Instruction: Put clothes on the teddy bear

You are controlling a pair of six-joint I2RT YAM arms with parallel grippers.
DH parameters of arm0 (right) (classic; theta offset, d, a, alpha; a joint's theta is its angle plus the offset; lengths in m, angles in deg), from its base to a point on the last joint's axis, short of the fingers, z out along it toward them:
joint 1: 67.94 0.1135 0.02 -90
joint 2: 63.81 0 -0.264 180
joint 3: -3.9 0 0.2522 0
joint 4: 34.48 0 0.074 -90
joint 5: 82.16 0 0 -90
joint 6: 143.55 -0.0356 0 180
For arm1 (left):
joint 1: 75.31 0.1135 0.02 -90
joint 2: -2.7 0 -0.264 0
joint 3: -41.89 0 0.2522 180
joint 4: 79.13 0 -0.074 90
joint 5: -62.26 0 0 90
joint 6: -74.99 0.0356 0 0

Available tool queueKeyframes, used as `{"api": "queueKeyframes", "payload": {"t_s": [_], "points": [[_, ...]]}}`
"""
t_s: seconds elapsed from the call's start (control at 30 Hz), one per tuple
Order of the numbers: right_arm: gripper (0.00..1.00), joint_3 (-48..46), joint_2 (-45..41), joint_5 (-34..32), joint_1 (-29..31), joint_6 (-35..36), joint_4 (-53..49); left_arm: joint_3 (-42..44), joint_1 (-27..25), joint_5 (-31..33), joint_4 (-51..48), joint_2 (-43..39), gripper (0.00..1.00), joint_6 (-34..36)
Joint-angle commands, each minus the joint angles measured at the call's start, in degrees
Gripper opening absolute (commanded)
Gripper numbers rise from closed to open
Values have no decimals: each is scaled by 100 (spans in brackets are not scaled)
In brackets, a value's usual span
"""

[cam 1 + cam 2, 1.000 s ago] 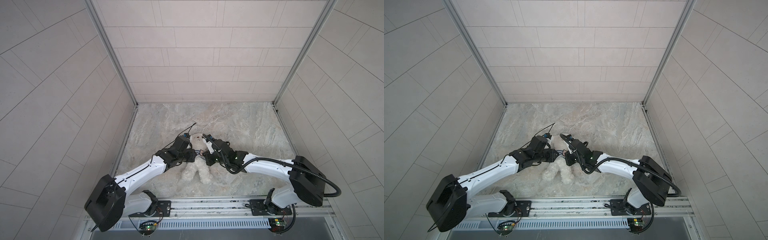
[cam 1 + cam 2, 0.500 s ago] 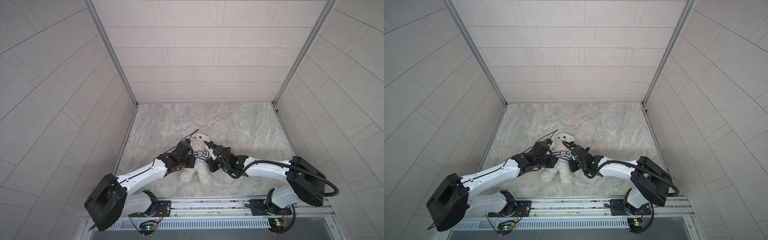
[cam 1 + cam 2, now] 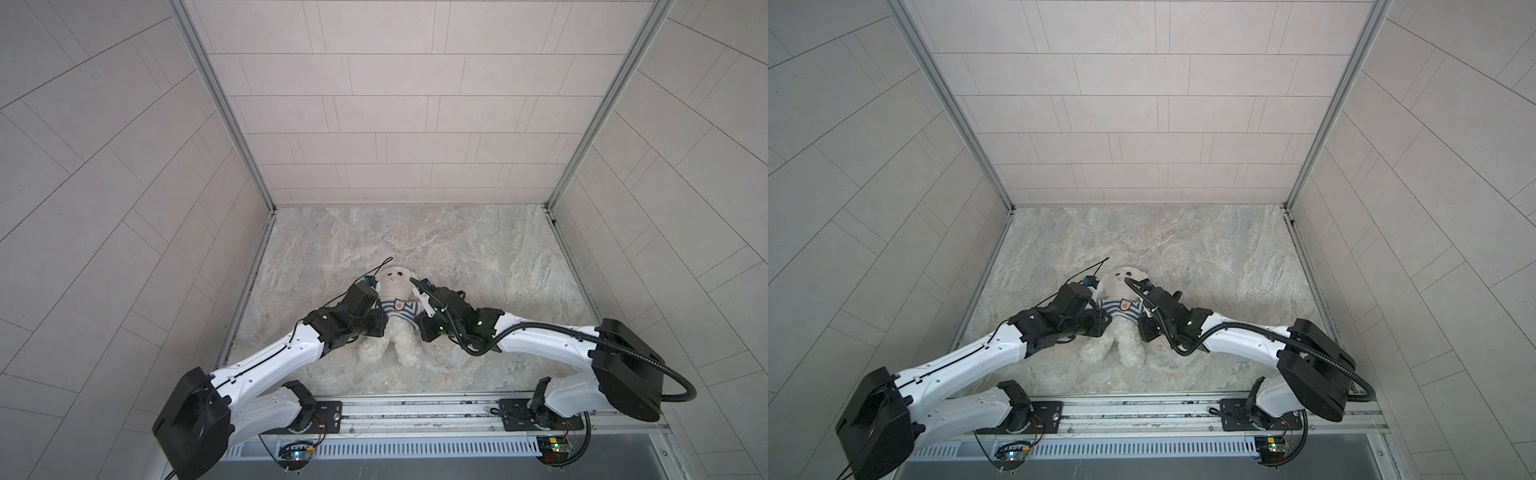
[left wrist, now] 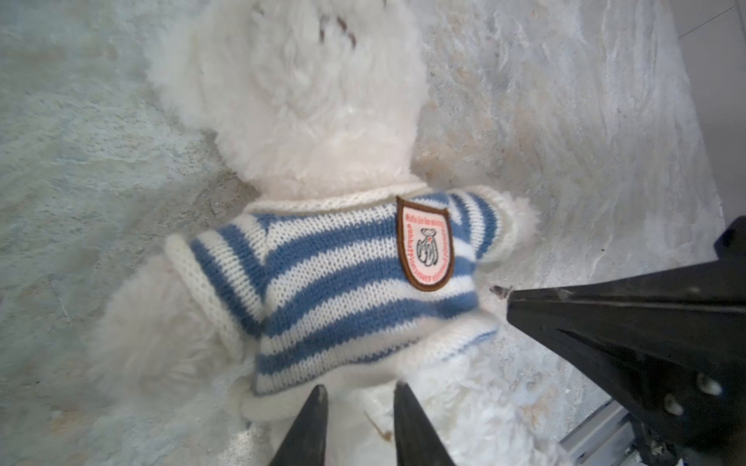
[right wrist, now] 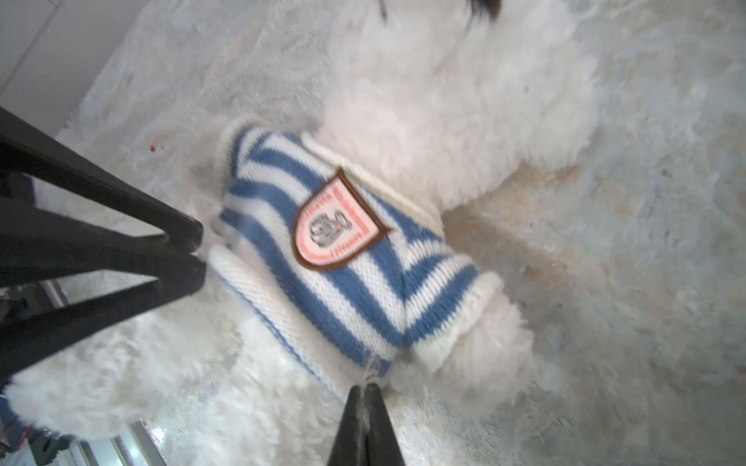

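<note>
Left wrist view: left pincer [image 4: 358,387] spread by the striped shirt [image 4: 343,282] on the teddy bear [image 4: 306,101] — right pincer [image 5: 365,388] pressed together.

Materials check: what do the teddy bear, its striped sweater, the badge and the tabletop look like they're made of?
teddy bear: white long-pile plush, matte; fluffy tufted fibres.
sweater: blue-and-white knitted yarn; visible stitch rows, ribbed cuffs.
badge: probably a woven or embroidered patch, with a brown stitched border.
tabletop: marble-look veined surface, dull finish; stone or printed laminate, can't tell.
</note>
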Motion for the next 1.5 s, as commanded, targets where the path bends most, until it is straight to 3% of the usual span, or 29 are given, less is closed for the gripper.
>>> {"api": "queueKeyframes", "payload": {"t_s": [0.0, 0.4, 0.57, 0.93, 1.37, 1.47], "points": [[0, 234, -121, -250, 35, 215, -30, -383, 1, 147, -160, 24, 35, 142], [0, 204, 504, -22, 27, -114, 867, -547, 8, -130, 535, 1043, 34, 127], [0, -15, 630, 229, 67, -422, 1068, -162, -84, -60, 486, 899, 33, 97], [0, -633, 498, 127, 123, -575, 1106, 436, -346, 87, 643, 833, 31, -141], [0, -510, 309, 99, 123, -544, 901, 685, -402, 44, 910, 712, 31, -360], [0, -472, 123, -45, 115, -450, 835, 708, -396, 111, 937, 540, 35, -378]]}}
